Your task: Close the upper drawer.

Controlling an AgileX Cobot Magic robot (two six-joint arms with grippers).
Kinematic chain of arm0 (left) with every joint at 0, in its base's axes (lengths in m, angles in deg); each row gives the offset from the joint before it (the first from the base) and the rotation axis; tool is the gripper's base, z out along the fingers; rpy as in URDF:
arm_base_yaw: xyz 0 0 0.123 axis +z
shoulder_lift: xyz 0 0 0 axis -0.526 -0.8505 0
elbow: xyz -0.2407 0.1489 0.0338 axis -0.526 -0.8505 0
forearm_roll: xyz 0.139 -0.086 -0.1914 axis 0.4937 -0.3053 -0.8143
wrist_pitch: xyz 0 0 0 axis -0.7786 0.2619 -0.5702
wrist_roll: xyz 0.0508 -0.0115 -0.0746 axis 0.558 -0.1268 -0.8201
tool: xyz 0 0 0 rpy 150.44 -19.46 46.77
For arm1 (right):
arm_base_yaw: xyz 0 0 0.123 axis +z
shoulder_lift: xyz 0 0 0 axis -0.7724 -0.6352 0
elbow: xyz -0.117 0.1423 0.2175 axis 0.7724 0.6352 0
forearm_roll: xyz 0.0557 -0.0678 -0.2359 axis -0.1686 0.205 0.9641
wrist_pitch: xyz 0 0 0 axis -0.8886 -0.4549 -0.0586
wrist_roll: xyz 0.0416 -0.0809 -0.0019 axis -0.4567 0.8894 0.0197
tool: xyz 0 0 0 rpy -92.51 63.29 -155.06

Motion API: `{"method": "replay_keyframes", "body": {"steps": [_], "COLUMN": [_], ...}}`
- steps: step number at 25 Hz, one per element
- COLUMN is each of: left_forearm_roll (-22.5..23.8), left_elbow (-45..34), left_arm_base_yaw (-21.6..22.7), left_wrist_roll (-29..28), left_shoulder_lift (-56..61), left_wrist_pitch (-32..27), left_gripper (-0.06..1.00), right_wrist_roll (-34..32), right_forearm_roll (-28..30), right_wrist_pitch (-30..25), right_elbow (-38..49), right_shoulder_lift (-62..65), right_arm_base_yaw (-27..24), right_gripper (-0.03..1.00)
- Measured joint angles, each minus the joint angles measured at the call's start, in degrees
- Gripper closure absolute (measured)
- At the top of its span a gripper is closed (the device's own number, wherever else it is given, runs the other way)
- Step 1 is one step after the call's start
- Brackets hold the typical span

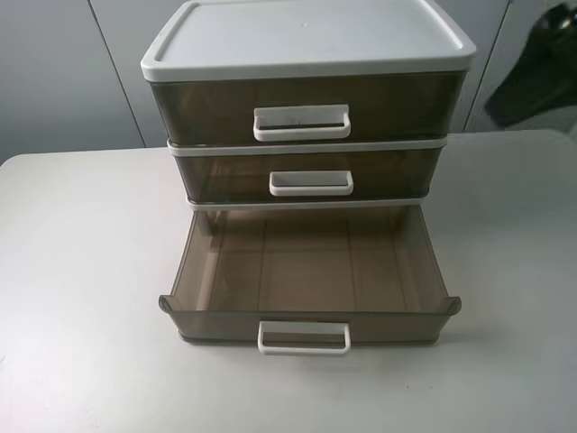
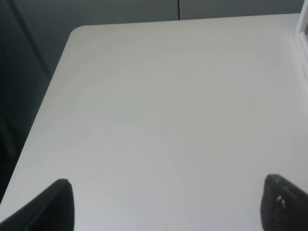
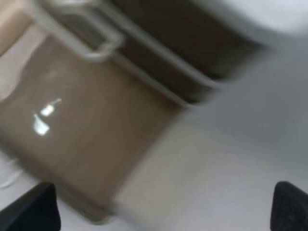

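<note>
tabletop: drawer unit | upper drawer: top tier, looks flush; bottom drawer pulled out | left gripper, right gripper: jaws wide, empty | next: you confirm flush, press handle if gapped

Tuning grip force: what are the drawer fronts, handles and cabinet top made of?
The upper drawer and open bottom drawer: smoky-brown plastic, translucent since interiors show through the fronts; seemingly glossy, given a glare spot on the open floor. The upper handle: opaque white plastic, probably smooth. The cabinet top: white plastic, satin-looking.
</note>
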Motion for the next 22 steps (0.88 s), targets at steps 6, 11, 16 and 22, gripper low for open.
{"method": "replay_keyframes", "body": {"steps": [6,11,16,22], "left_forearm_roll": [0.0,0.0,0.0,0.0], "left_elbow": [0.0,0.0,0.0,0.0], "left_arm_base_yaw": [0.0,0.0,0.0,0.0], "left_wrist_roll": [0.0,0.0,0.0,0.0], "left_shoulder_lift": [0.0,0.0,0.0,0.0], "left_wrist_pitch": [0.0,0.0,0.0,0.0], "left_gripper": [0.2,0.2,0.2,0.2], "right_wrist_roll": [-7.6,-13.1,-14.4,-14.5], "right_forearm_roll": [11.7,17.4,11.3,3.9], "right_wrist_pitch": [-1.0,-1.1,-1.6,2.2], "right_elbow": [0.1,6.5,14.6,25.1], "right_shoulder_lift": [10.4,17.6,23.7,33.0], "right_arm_base_yaw": [-9.8,-10.0,-10.0,-10.6], "right_gripper": [0.31,0.31,0.31,0.31]}}
